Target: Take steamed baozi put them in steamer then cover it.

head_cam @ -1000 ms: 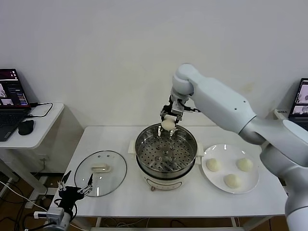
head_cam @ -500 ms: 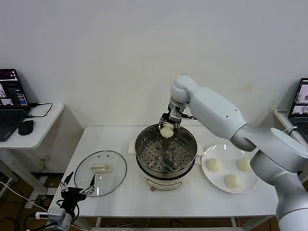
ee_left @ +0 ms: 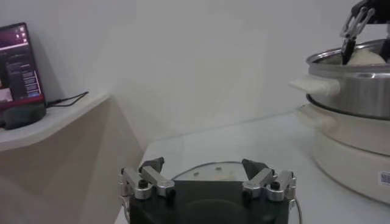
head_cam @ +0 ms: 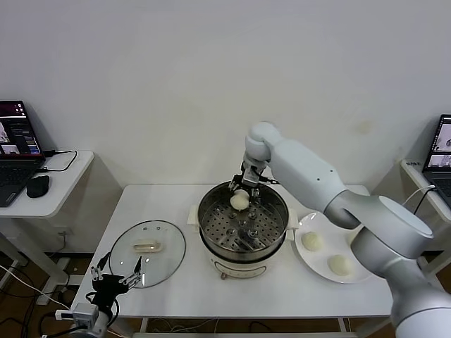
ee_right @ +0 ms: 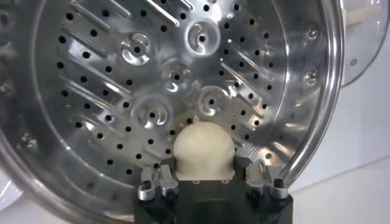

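Now that the right gripper [head_cam: 240,191] has sunk from above the steamer [head_cam: 243,224] rim to its far side, its fingers loosening around the first baozi [head_cam: 239,201] over the tray, release looks imminent, while the left gripper [head_cam: 116,274] waits spread beside the cover [head_cam: 147,253].

cream-white baozi [head_cam: 239,201], shiny perforated steel steamer [head_cam: 243,227]

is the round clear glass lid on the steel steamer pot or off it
Off: the glass lid lies flat on the table beside the open steamer.
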